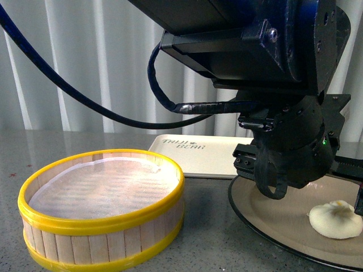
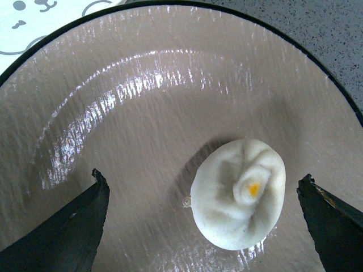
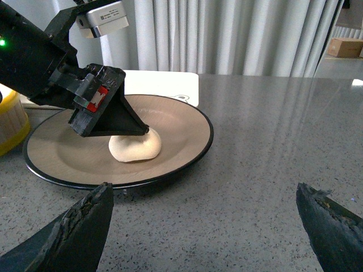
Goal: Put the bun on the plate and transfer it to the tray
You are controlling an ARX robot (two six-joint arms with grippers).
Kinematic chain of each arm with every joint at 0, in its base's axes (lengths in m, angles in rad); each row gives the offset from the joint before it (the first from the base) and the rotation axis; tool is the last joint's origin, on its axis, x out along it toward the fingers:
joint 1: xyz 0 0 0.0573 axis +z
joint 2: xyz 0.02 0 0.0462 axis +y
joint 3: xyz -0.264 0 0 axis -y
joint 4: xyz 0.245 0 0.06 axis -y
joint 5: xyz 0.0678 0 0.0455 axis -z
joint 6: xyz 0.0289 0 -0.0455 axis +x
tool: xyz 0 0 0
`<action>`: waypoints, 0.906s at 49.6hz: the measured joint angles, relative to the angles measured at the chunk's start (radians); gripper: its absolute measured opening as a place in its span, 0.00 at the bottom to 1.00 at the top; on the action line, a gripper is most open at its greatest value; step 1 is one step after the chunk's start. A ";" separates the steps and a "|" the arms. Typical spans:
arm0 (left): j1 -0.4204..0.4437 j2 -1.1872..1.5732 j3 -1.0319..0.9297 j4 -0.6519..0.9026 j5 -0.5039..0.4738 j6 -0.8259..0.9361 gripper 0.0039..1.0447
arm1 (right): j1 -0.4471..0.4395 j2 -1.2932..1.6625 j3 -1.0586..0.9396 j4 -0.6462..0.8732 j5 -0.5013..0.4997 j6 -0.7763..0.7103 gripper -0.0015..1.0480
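Note:
The cream-white bun (image 2: 238, 195) lies on the beige plate (image 2: 142, 85) with its pleated top up. My left gripper (image 2: 202, 177) hovers open just above it, one black finger on each side and neither touching. From the front the bun (image 1: 336, 220) sits on the right part of the plate (image 1: 266, 218), with the left arm's dark wrist over it. The white tray (image 1: 210, 153) lies flat directly behind the plate. My right gripper (image 3: 203, 190) is open over bare countertop, a short way from the plate (image 3: 181, 141) and the bun (image 3: 135, 147), with nothing between its fingers.
A round wood-slat steamer basket (image 1: 102, 204) with yellow rims and a white liner stands left of the plate. The grey speckled countertop (image 3: 272, 170) stretches to the right of the plate. White curtains hang behind the table.

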State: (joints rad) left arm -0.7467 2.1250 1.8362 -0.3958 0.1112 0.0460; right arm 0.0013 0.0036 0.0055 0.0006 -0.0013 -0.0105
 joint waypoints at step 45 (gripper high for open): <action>0.485 -0.585 -0.858 0.996 -0.348 -0.068 0.48 | 0.000 0.000 0.000 0.000 0.003 0.000 0.92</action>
State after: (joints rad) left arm -0.2619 1.5398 0.9787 0.6006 -0.2363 -0.0216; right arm 0.0013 0.0036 0.0055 0.0006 0.0013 -0.0105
